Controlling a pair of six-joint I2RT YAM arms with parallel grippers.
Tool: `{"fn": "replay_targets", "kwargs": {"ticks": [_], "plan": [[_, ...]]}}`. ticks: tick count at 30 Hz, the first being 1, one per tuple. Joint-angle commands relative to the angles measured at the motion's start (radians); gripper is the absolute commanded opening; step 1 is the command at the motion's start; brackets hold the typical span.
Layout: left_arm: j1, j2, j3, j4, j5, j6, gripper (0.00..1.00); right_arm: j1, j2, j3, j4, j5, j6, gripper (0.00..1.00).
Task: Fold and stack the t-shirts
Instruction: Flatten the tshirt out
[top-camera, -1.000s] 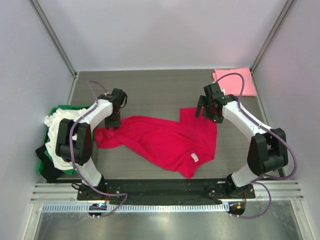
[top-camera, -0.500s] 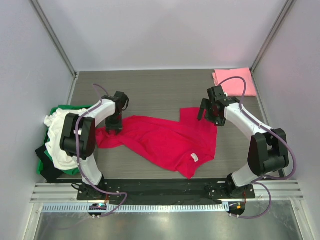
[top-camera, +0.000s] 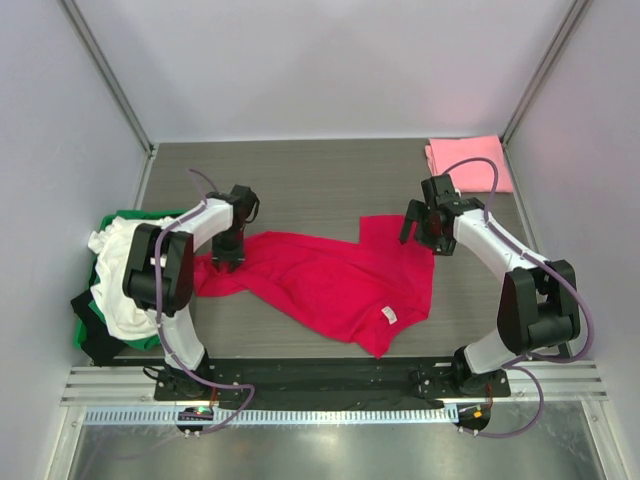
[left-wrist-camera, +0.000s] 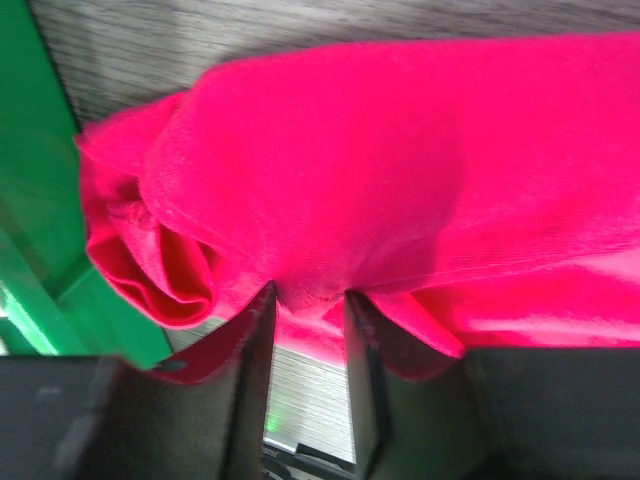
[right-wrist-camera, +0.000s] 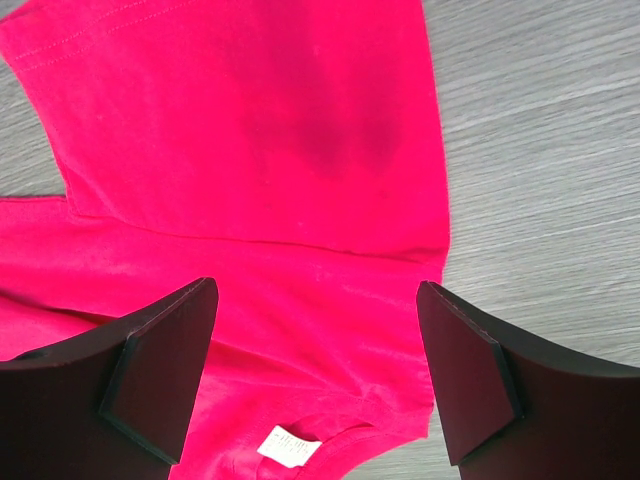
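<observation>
Nearest of all, closer in than both pincers, lies the bottom corner of the red t-shirt (top-camera: 320, 280) with its little white tag (top-camera: 389, 316). The shirt is spread out but wrinkly and crooked, not folded yet.

The left pincer (left-wrist-camera: 308, 295) is down on the shirt's bunched-up left end. Its two fingers (left-wrist-camera: 245, 380) are close together with a fold of red cloth squeezed between them, so it looks like it is pinching the shirt. Just to its left is the green crate (top-camera: 128, 216), with the white t-shirt (top-camera: 112, 290) heaped in it, waiting.

The right pincer (right-wrist-camera: 317, 290) hangs wide open over the shirt's right edge and holds nothing.

Far beyond the right pincer, in the back corner, the pink t-shirt (top-camera: 470, 162) lies flat and looks folded. So I think one shirt is done and at least three are left.

Beyond both pincers there is lots of bare table (top-camera: 320, 185) for pulling the red shirt flat. The crate crowds the left pincer.
</observation>
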Motion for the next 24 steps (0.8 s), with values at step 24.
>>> {"fn": "replay_targets", "kwargs": {"ticks": [24], "plan": [[-0.003, -0.176, -0.001, 0.037, -0.061, -0.023, 0.00, -0.069, -0.005, 0.071, 0.029, -0.086, -0.020, 0.86]]}}
